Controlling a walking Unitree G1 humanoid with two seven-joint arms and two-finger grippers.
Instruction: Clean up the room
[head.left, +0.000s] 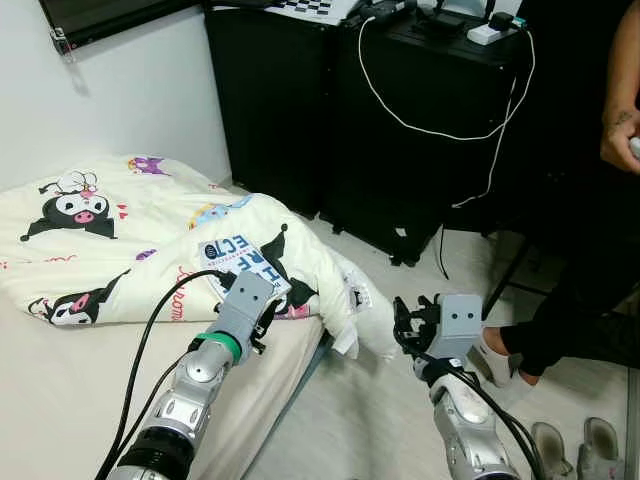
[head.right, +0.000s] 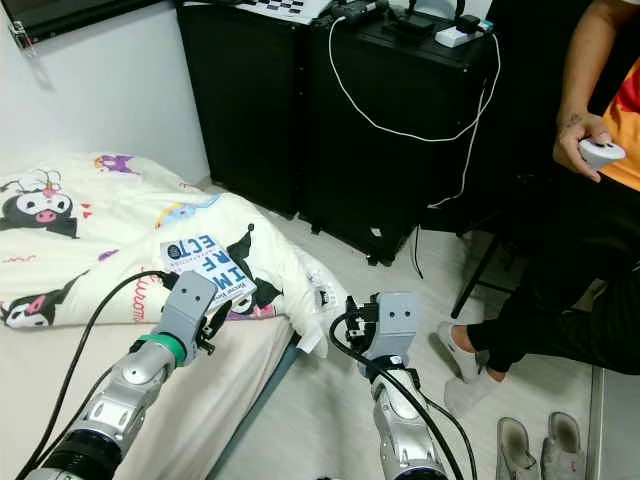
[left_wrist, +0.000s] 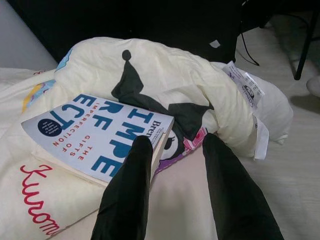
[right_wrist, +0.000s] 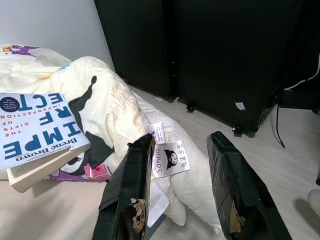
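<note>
White-and-blue book (left_wrist: 95, 137) lies mid-left of my left wrist frame on the cream blanket (left_wrist: 175, 80), so I'd ease the left gripper (left_wrist: 172, 145), fingers spread, around its near corner squarely, while the right gripper (right_wrist: 182, 147) hangs spread beside the bed.
</note>
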